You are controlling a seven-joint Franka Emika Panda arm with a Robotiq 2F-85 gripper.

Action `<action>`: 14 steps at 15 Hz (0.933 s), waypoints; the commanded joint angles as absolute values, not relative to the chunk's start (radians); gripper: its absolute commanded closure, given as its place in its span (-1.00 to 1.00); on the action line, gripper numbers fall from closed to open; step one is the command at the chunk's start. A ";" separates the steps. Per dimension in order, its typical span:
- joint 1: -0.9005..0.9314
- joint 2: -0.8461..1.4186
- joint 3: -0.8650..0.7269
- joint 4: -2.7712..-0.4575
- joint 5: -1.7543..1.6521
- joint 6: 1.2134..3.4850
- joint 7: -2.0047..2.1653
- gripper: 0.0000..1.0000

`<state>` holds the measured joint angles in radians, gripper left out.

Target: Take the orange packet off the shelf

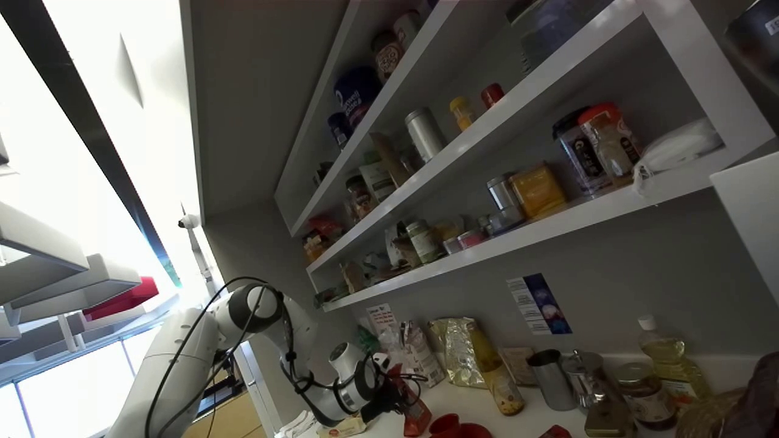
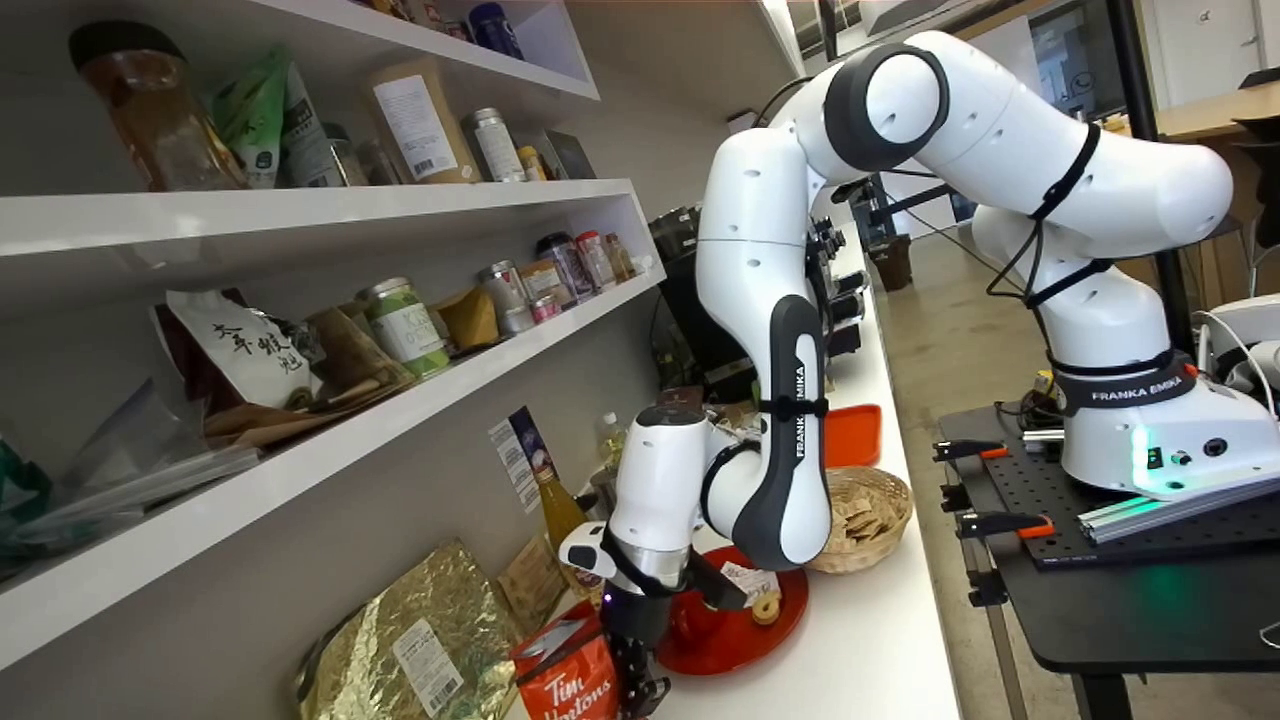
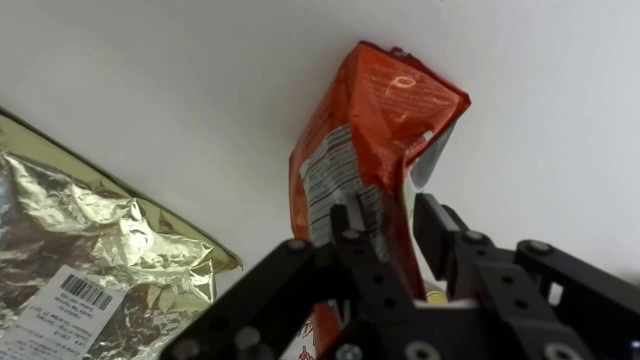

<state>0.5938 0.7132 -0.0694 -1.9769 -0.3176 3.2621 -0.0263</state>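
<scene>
The orange packet, an orange-red bag with pale print, is down by the counter in both exterior views. In the wrist view the orange packet shows its end and a pale text label. My gripper is open around the packet's near edge; a gap shows between the right finger and the packet. The gripper also shows beside the packet in both exterior views. I cannot tell whether the packet's base touches the counter. The white shelf runs well above, holding jars and packets.
A gold foil bag stands close to the packet. A red plate, a red cup and a wicker basket are on the counter. A tall yellow bottle stands nearby. The lowest board overhangs the counter.
</scene>
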 commanded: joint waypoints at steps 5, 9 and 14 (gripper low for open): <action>0.628 0.644 -0.077 -2.037 -0.265 3.137 -0.057 -0.87; 0.640 0.431 -0.050 -2.139 -0.281 2.901 -0.021 -1.00; 0.658 0.169 -0.012 -2.162 -0.267 2.493 -0.031 -1.00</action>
<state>0.6390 0.3367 -0.0202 -2.1039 -0.2933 2.6885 -0.0135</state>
